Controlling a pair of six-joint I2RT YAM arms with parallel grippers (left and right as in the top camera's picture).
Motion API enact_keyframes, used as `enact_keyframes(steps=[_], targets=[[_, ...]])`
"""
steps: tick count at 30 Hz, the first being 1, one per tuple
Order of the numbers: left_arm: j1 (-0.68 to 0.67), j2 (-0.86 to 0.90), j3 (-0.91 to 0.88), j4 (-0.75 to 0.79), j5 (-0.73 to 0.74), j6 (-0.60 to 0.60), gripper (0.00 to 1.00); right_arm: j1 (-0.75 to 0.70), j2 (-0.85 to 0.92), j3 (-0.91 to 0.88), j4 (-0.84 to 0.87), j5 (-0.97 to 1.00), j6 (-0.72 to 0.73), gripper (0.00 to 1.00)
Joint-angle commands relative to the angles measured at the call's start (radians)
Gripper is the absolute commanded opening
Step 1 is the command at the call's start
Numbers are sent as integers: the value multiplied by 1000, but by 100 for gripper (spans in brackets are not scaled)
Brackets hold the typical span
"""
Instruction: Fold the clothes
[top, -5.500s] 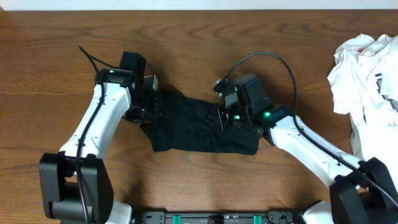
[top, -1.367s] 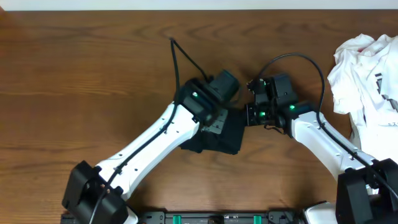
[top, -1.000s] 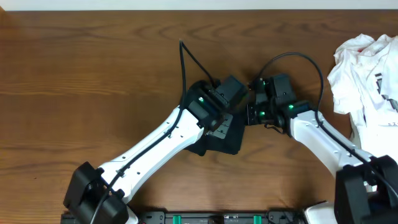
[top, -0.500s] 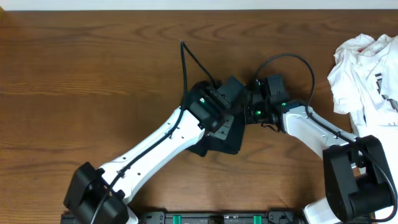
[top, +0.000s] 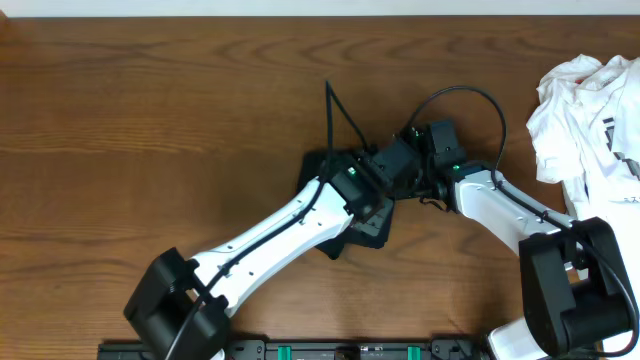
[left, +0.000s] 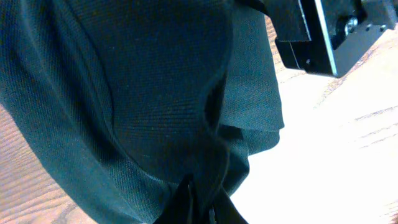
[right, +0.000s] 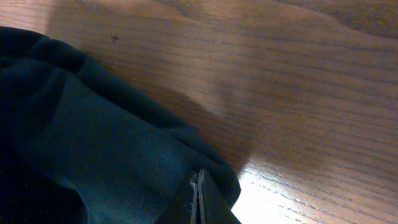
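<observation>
Black shirt (top: 371, 230) lies bunched in a compact heap on the wooden table (top: 150, 100), just right of centre; most of it is hidden beneath the left arm in the overhead view. Left gripper (top: 388, 186) sits over the heap's right side, close against the right gripper (right: 198, 188); the two wrists nearly touch. Left wrist view: dark fabric covers the left and middle of the frame and gathers into a pinch at the bottom centre; jaws are together, clamped on the shirt; the right gripper's black housing shows at the upper right, just beside the fabric. Right wrist view: thin fingertips are pressed together at the folded edge of the shirt, gripping it; bare wood lies beyond. White garment (top: 588, 110) with black print lies crumpled at the table's right edge, well apart from the shirt.
</observation>
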Motion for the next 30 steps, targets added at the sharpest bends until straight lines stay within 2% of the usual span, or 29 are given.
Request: enact_keyframes(steps=[1,30], targets=[[-5,21,2,1,0,4,6,-5,10,-6,8,11,-14,1],[-43,51,-2,101,7,-6,6,-5,10,-8,9,59,-14,1]])
